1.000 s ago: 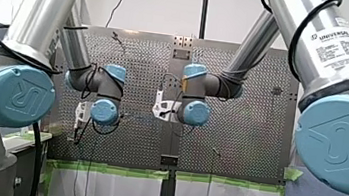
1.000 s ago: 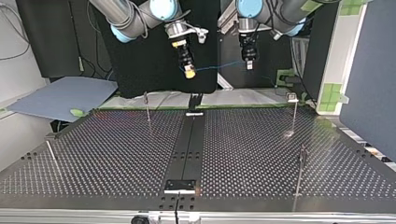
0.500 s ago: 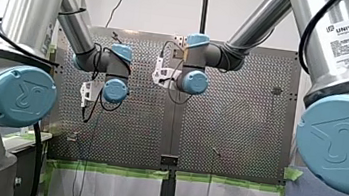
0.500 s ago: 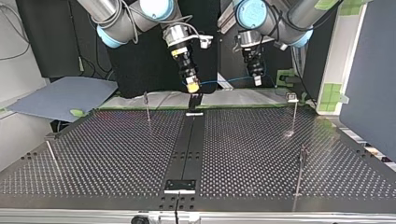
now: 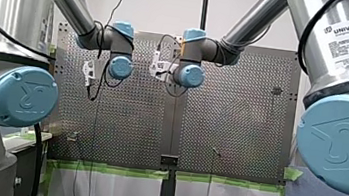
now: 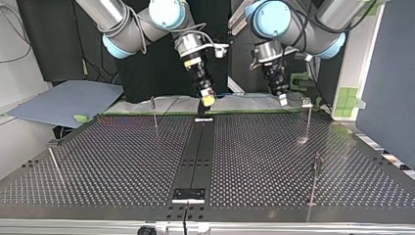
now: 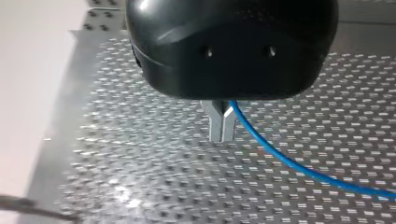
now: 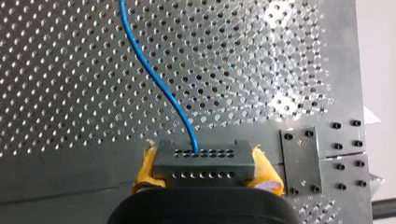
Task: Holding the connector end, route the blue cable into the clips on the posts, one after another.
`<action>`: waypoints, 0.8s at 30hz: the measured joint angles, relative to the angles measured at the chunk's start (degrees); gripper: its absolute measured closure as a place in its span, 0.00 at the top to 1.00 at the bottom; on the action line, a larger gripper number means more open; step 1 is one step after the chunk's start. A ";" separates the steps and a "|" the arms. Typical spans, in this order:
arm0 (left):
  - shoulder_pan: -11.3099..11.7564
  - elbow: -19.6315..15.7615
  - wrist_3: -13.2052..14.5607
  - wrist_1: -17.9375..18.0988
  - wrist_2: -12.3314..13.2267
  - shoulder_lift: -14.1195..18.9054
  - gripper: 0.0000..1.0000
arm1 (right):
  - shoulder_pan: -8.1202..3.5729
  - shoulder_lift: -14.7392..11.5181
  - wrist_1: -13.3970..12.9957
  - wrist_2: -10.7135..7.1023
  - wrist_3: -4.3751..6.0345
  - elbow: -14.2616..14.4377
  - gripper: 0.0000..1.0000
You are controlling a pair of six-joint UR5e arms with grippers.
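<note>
**Change of state.** Over the preceding second, both arms descended in the top view from well above the table to its far edge. My right gripper [image 8: 204, 156], with yellow pads [image 8: 144, 169], stayed clamped on the dark grey rectangular connector block [image 8: 205, 173]. From this block the thin blue cable [image 8: 154, 77] ran out ahead over the perforations. My left gripper [image 7: 222, 134] had its metal fingers [image 7: 215, 123] closed on the blue cable further along. It was still some way from the thin metal post with a clip head [image 6: 308, 115] near the table's far right corner.

**Meaning.** This appeared to be the approach to the first clip. The cable hung between the grippers, and no clip showed cable in it.

**Surroundings.** The silver perforated metal table [image 6: 122, 161] carried a black centre strip [image 6: 198, 152] and further slim posts, one [image 6: 154, 111] near the far edge. A flat grey-blue sheet [image 6: 63, 100] lay beyond the far left corner.
</note>
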 joint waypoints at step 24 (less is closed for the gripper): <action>3.26 7.70 -1.92 -13.43 2.48 13.42 0.00 | 0.70 0.57 8.49 -3.18 0.84 -12.58 0.00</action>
